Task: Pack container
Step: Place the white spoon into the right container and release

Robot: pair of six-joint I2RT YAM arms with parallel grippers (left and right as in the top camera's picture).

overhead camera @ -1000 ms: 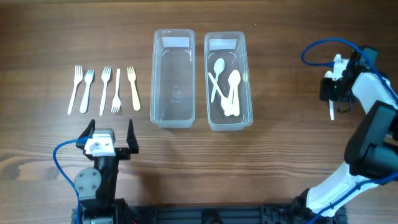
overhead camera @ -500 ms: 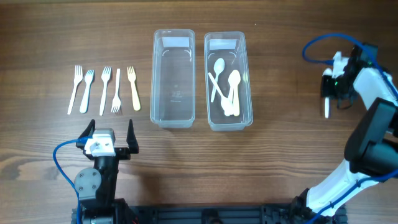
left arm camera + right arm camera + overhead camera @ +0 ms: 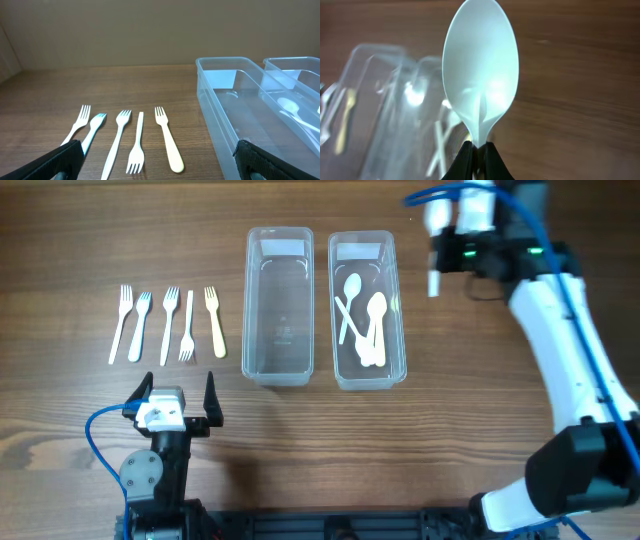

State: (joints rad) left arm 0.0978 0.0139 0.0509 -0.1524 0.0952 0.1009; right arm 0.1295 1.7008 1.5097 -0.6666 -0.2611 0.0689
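Note:
Two clear plastic containers stand side by side. The left container (image 3: 280, 370) (image 3: 220, 107) is empty. The right container (image 3: 398, 310) (image 3: 295, 65) (image 3: 390, 115) holds several white spoons (image 3: 365, 320). Several white forks (image 3: 168, 325) (image 3: 137, 142) lie in a row left of the containers. My right gripper (image 3: 440, 265) (image 3: 479, 147) is shut on the neck of a white spoon (image 3: 434, 283) (image 3: 480, 65), raised just right of the spoon container's far end. My left gripper (image 3: 176, 392) (image 3: 160, 165) stands open, holding nothing, near the front edge in front of the forks.
The wooden table (image 3: 100, 240) carries nothing else. The right arm (image 3: 560, 350) stretches from the front right corner up across the right side. A blue cable (image 3: 95, 445) loops beside the left arm's base.
The right gripper closed on the spoon at the far right of the table. It then swung left and back with it to the spoon container. The left arm stayed still.

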